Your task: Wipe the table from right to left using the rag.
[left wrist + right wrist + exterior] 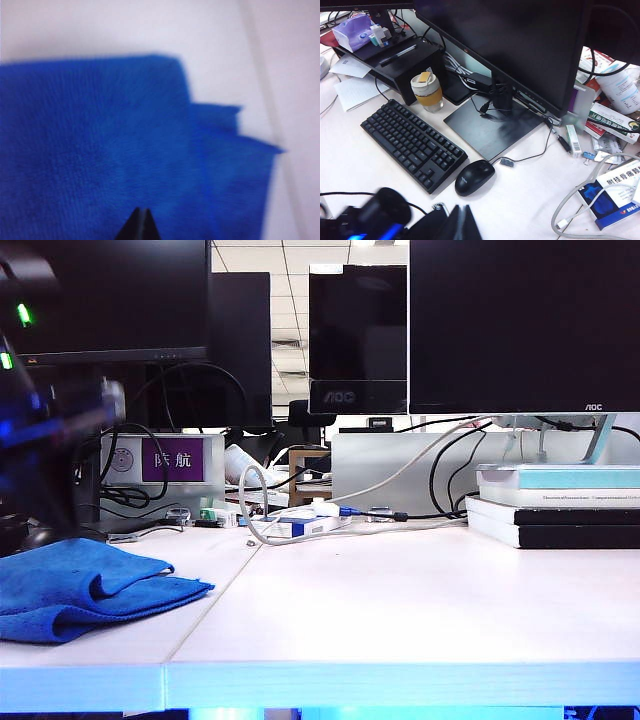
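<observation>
Rag (75, 585) at table's (400, 610) far left, directly beneath left gripper (140, 220), tips together, empty; right gripper (461, 222) shut, away over neighbouring desk.

rag (75, 588): 1 | keyboard (413, 143): 1 | mouse (474, 177): 1 | cup (427, 92): 1

Rag (80, 588) on table (400, 600) (left side)

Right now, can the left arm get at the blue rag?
Probably yes. The left gripper, jaws shut, hangs right over the rag at the table's left end, with nothing between them.
</observation>
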Motion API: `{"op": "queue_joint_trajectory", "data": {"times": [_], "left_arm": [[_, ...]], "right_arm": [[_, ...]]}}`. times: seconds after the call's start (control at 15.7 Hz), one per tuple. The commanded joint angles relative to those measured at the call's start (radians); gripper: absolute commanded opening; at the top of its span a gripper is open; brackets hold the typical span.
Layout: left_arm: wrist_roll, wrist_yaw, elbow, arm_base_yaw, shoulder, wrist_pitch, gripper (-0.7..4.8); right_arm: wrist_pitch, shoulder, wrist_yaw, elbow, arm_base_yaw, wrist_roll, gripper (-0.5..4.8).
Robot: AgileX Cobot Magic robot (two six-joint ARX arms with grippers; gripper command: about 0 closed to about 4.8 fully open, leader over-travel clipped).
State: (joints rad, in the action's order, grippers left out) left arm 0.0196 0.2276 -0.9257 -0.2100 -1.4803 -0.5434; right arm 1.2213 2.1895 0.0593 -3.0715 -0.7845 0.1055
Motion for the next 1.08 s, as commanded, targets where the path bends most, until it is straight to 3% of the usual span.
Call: {"op": "queue_joint_trajectory", "data": {"times": [0.06,0.57,0.83,1.08], "left_arm": [[-0.001,-0.057,-0.002,-0.001,-0.049,-0.002,-0.06],[-0.005,-0.253,-0.002,0.016,-0.074,-0.121,-0.06],[-0.008,-0.299,-0.002,0.089,-0.074,-0.173,-0.06],[-0.011,-0.269,-0.002,0.13,-0.068,-0.186,-0.06]], "right_arm": [[-0.004,-0.014,-0.005,-0.003,-0.002,-0.005,-0.06],[0.01,-0.015,-0.005,-0.003,-0.002,-0.006,-0.06],[0.01,-0.015,-0.005,-0.002,-0.002,-0.006,-0.06],[0.01,-0.015,-0.005,-0.002,-0.002,-0.011,-0.06]]}}
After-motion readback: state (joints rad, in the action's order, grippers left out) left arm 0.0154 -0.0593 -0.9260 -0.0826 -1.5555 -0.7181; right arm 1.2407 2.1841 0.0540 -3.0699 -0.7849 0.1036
